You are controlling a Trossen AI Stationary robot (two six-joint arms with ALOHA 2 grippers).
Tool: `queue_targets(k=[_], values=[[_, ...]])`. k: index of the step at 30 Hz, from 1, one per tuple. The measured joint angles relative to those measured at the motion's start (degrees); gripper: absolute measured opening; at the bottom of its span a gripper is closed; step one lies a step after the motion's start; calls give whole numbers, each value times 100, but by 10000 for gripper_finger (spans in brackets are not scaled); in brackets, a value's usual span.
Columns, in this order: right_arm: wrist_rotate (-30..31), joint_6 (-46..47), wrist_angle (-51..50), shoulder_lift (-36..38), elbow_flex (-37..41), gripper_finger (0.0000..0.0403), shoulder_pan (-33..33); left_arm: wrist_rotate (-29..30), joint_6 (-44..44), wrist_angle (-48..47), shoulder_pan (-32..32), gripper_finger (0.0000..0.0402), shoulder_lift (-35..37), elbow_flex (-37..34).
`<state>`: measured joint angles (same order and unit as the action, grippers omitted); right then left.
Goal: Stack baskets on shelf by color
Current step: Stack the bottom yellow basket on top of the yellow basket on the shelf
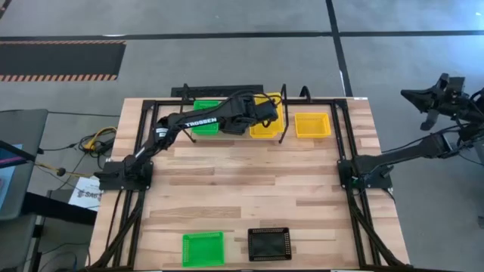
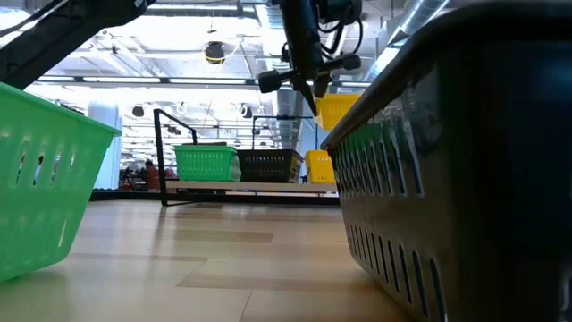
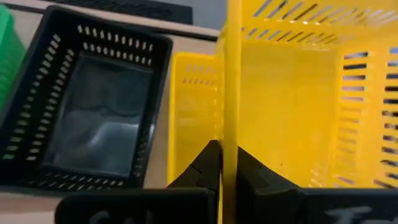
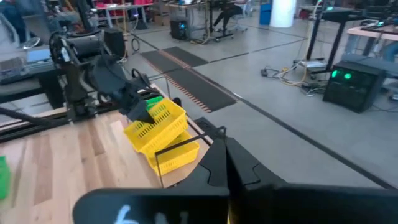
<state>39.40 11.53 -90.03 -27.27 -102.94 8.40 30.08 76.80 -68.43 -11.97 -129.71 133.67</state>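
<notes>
On the far side of the bench [image 1: 249,177] stands the shelf [image 1: 227,136], and at its left end sits a green basket [image 1: 206,121]. Just right of it, at the middle of the shelf, rests a black basket [image 3: 93,112], mostly hidden under the arm in the high view but plain in the left wrist view. The left hand [image 3: 222,163] reaches over the shelf from the left side of the bench, its fingers clenched on the wall of a yellow basket [image 3: 298,106], one finger on each face of that wall. This held yellow basket hangs tilted in the air, just above a second yellow basket [image 3: 186,106] that sits on the shelf right of the black one. Farther right, beyond the shelf's end leg, a third yellow basket [image 1: 312,125] lies on the bench. At the near edge of the bench lie another green basket [image 1: 203,248] and, to its right, another black basket [image 1: 269,243], apart from one another. The right hand [image 4: 227,168] hangs off the right side of the bench, its fingers pressed together on nothing.
</notes>
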Motion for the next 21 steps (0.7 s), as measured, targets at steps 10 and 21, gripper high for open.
queue_targets(k=[10,21], values=[[-444,-301,3,6,2,2,-200,-235,83,-96,-188,0,-36,-34],[-503,-306,3,4,2,3,-224,-697,67,269,-255,0,-459,-140]])
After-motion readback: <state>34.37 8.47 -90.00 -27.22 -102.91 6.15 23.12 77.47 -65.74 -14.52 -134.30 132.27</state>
